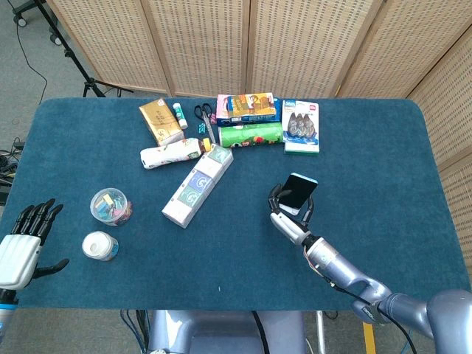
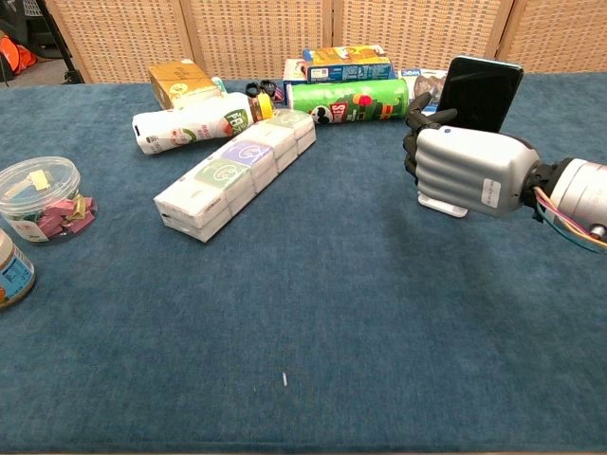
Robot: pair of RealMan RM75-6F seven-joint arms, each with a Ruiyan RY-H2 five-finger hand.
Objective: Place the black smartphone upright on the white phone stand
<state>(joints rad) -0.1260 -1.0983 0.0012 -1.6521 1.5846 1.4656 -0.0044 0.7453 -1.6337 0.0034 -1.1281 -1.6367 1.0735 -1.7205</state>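
Observation:
The black smartphone stands upright with a slight tilt, and my right hand grips its lower part. Dark fingers curl around the phone's left edge. Just under the hand, a strip of the white phone stand shows on the cloth; the rest of it is hidden behind the hand. From the head view, the phone rises above the right hand at the table's centre right. My left hand is open at the table's near left edge, holding nothing.
A green chip can and a blue-and-white package lie behind the stand. A row of white boxes, a white bottle and a gold box sit at centre left. A plastic tub and a jar are at the left.

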